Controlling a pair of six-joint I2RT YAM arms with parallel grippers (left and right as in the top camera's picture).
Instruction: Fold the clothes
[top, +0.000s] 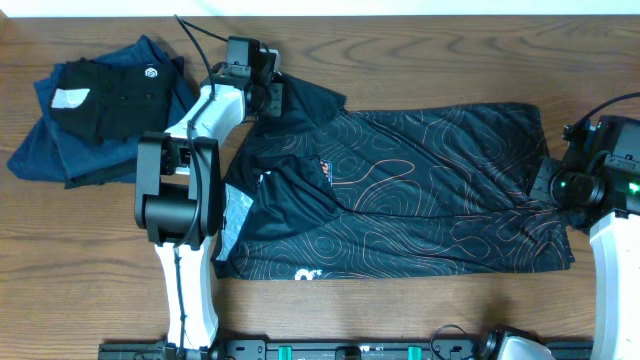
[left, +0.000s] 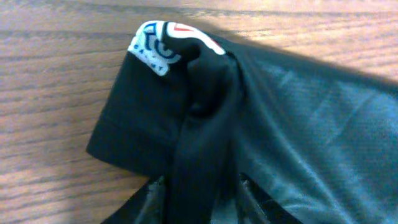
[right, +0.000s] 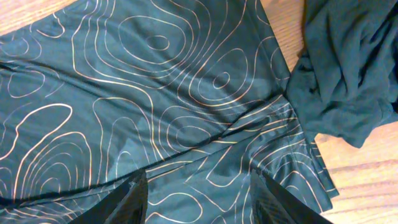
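The clothes' main piece, a black T-shirt (top: 430, 180) with thin orange contour lines, lies spread across the middle of the table. My left gripper (top: 268, 95) is at its far left sleeve. In the left wrist view a ridge of black sleeve fabric (left: 205, 124) runs up between the fingers of the left gripper (left: 200, 202), which is closing on it. A white, blue and red logo (left: 158, 43) shows at the sleeve's end. My right gripper (top: 548, 185) hovers at the shirt's right edge. Its jaws stand wide apart over flat patterned fabric (right: 155, 93), so the right gripper (right: 202, 199) is open and holds nothing.
A pile of dark and blue garments (top: 100, 110) sits at the table's far left. The left arm's base (top: 233, 350) stands beside the shirt's left edge. A plain dark crumpled cloth (right: 348, 68) shows beside the shirt in the right wrist view. Bare wood (top: 400, 300) runs along the front.
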